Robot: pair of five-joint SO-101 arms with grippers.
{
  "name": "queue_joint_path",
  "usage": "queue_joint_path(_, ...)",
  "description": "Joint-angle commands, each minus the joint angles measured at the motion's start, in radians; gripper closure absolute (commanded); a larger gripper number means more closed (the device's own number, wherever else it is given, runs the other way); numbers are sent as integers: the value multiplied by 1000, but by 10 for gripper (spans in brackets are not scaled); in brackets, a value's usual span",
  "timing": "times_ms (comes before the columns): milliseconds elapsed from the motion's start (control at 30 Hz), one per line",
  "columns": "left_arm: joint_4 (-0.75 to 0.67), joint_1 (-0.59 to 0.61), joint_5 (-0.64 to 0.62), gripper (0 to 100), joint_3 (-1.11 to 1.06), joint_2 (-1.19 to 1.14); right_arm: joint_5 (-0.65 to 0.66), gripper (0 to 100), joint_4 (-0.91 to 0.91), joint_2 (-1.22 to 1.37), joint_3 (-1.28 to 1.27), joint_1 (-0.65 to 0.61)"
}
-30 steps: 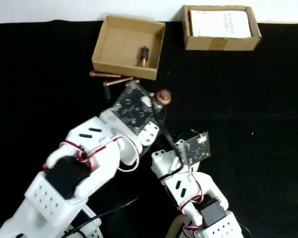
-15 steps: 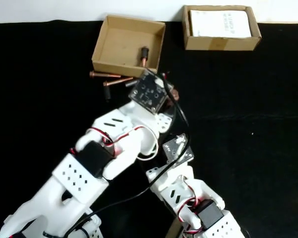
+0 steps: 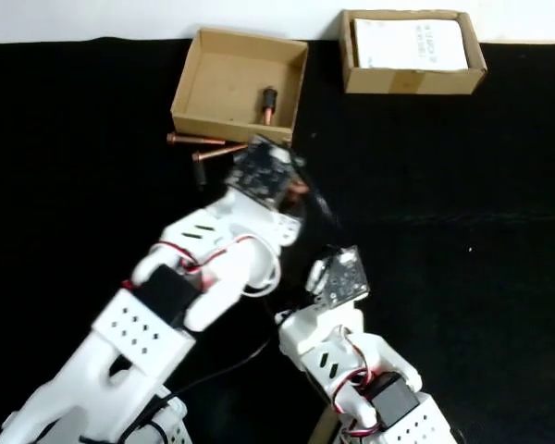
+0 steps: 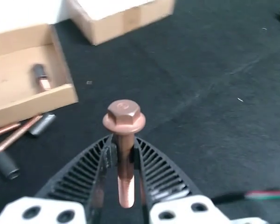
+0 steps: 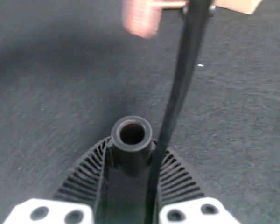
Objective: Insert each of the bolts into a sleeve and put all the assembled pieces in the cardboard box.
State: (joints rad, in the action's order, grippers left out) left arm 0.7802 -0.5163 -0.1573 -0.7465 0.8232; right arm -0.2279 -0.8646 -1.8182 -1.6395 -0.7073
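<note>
My left gripper (image 4: 124,142) is shut on the shaft of a copper bolt (image 4: 124,119), its hex head pointing away from the wrist. From above, that bolt (image 3: 298,188) hangs just in front of the open cardboard box (image 3: 231,129), which holds one assembled piece (image 3: 268,102). My right gripper (image 5: 130,151) is shut on a dark sleeve (image 5: 131,137) with its open bore facing outward. A blurred copper bolt (image 5: 140,16) shows beyond the sleeve. The right arm's wrist board (image 3: 338,277) sits below and right of the left gripper (image 3: 294,190).
Loose bolts (image 3: 194,140) and a sleeve (image 4: 44,123) lie on the black cloth along the box's near wall, and another dark sleeve (image 4: 5,164) lies closer. A second box (image 3: 412,74) with white paper stands back right. A black cable (image 5: 186,60) crosses in front of the sleeve.
The left arm stretched forward toward the box, then shifted the bolt slightly left and back. The right wrist turned and moved farther from the left gripper.
</note>
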Motion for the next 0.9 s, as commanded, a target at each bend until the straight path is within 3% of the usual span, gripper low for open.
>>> queue_joint_path(0,-18,117,-5,991,-19,91,-3,992,-24,-13,53,51)
queue_joint_path(133,-18,300,0,991,-73,200,84,992,-165,-13,108,96)
queue_joint_path(367,-28,572,61,991,-179,278,278,992,-194,162,321,357)
queue_joint_path(633,-89,608,155,991,-271,277,278,992,-94,754,659,420)
queue_joint_path(867,-95,624,229,990,-288,143,279,992,-150,1296,974,418)
